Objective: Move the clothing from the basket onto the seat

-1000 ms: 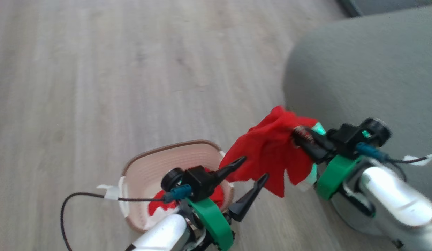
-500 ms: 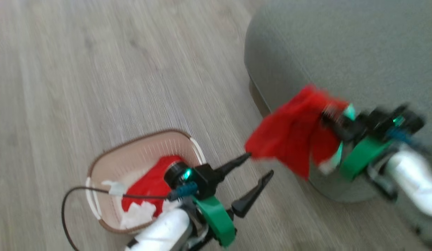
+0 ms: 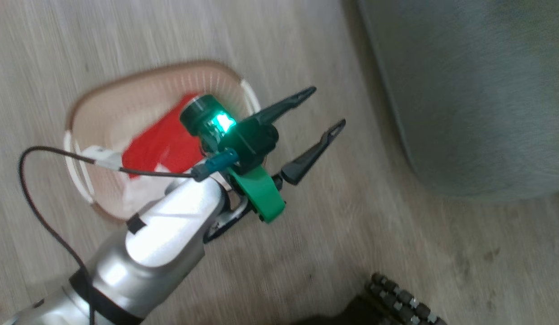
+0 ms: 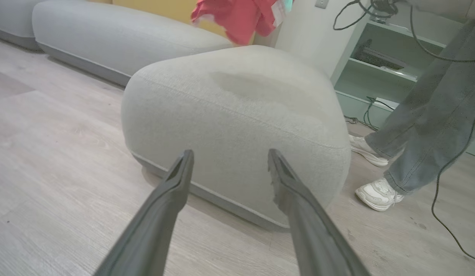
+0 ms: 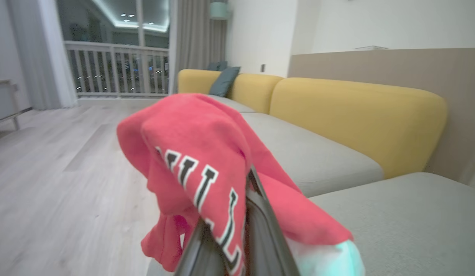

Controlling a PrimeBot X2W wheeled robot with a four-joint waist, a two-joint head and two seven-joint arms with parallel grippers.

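right wrist view, clothing (image 5: 191,138), wood floor (image 5: 49,184), yellow sofa (image 5: 356,115), grey seat (image 5: 413,222)

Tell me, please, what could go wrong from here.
The jersey drapes over the shut right hand, so it may cling on release. A person's shoes stand beside the seat; an arm swing could strike them. The cable of the left hand crosses the basket and might snag it.

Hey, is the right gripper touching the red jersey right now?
Touching. The right wrist view shows the red jersey draped over the right gripper and pinched between its closed fingers.
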